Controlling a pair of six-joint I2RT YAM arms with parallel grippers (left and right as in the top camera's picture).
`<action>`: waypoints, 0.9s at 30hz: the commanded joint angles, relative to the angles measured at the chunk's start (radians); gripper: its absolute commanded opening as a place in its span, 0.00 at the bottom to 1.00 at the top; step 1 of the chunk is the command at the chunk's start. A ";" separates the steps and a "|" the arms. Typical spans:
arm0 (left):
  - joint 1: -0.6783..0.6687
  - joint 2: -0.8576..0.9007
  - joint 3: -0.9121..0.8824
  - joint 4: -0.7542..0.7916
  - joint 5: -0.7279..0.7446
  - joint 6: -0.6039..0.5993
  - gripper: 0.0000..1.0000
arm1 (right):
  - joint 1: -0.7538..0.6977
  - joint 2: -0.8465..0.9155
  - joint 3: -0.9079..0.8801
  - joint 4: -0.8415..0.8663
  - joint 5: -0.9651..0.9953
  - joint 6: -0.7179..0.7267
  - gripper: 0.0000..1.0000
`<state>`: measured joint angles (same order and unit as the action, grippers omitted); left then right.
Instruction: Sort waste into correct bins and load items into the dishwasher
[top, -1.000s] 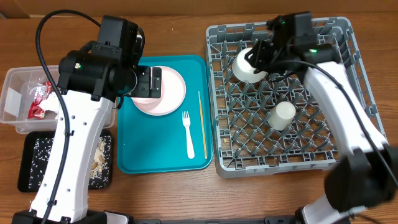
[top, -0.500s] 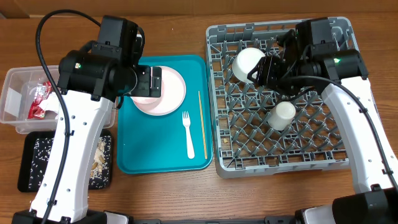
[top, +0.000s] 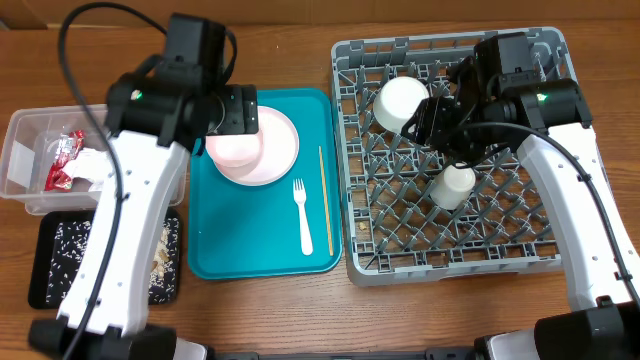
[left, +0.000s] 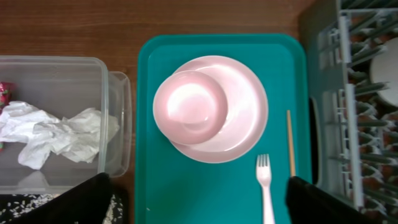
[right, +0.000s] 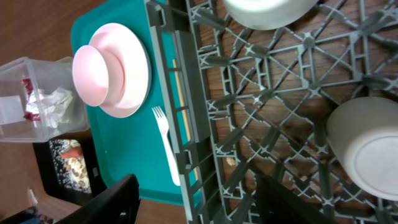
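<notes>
A pale pink plate (left: 245, 121) lies on the teal tray (left: 205, 186) with a pink bowl (left: 189, 104) right side up on it. My left gripper (left: 199, 211) hangs above them, open and empty, also visible in the overhead view (top: 245, 122). A white fork (left: 266, 186) and a chopstick (left: 290, 143) lie to the right on the tray. In the grey rack (top: 540, 250) rest a white bowl (top: 400, 103) and a white cup (top: 455, 186). My right gripper (top: 440, 128) is open over the rack between them, holding nothing.
The clear tub (left: 118, 124) left of the tray holds crumpled napkins (left: 56, 134) and a red wrapper (top: 65, 160). A black tray (top: 45, 270) with rice bits and food scraps sits at the front left. The rack's left wall (right: 180, 93) borders the teal tray.
My right gripper has let go of the white bowl, which now rests in the rack, and has drawn back a little. My left arm has shifted, uncovering the pink bowl.
</notes>
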<state>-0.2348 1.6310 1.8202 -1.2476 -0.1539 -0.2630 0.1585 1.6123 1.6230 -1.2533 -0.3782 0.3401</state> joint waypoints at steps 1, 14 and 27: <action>0.020 0.091 0.012 0.011 -0.075 -0.050 0.78 | -0.001 0.001 0.000 -0.010 0.057 -0.001 0.64; 0.159 0.428 0.012 0.108 0.126 0.014 0.56 | -0.001 0.001 0.000 -0.035 0.056 -0.003 0.64; 0.219 0.521 0.012 0.169 0.161 0.039 0.64 | -0.001 0.001 0.000 -0.039 0.065 -0.003 0.64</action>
<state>-0.0380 2.1452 1.8202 -1.0828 -0.0021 -0.2504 0.1585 1.6123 1.6226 -1.2953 -0.3244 0.3397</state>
